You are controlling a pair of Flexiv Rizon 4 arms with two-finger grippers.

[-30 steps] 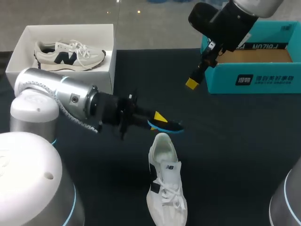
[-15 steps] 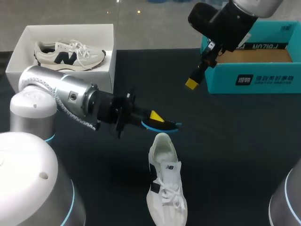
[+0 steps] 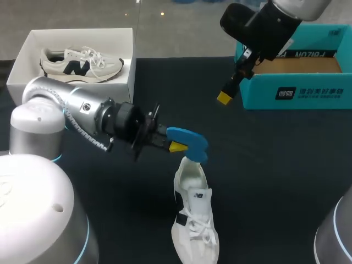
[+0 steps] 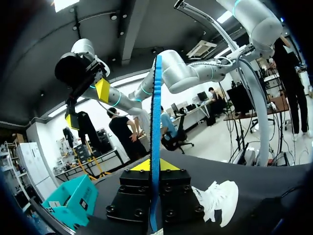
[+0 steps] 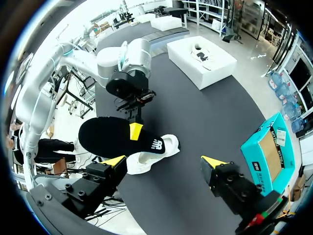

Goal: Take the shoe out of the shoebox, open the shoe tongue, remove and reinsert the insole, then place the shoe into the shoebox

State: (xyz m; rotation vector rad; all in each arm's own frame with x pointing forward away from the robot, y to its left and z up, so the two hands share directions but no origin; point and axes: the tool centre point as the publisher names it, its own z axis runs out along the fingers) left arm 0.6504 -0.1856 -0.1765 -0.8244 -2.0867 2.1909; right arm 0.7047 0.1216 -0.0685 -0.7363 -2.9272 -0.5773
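Left gripper (image 3: pixel 175 146) clamps the insole (image 3: pixel 188 139), seemingly just over the heel of the shoe (image 3: pixel 193 220) on the table (image 3: pixel 264 165); right gripper (image 5: pixel 164 161) hangs spread wide

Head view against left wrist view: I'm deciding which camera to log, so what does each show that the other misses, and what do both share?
Only the head view shows the open white shoebox holding a cream sneaker with dark side marks, and the broad face of the flat blue insole. Only the left wrist view shows that insole edge-on, clamped between the yellow tips of the left gripper, and both spread tips of the right gripper. Both show the white lace-up sneaker and the teal cardboard shoebox.
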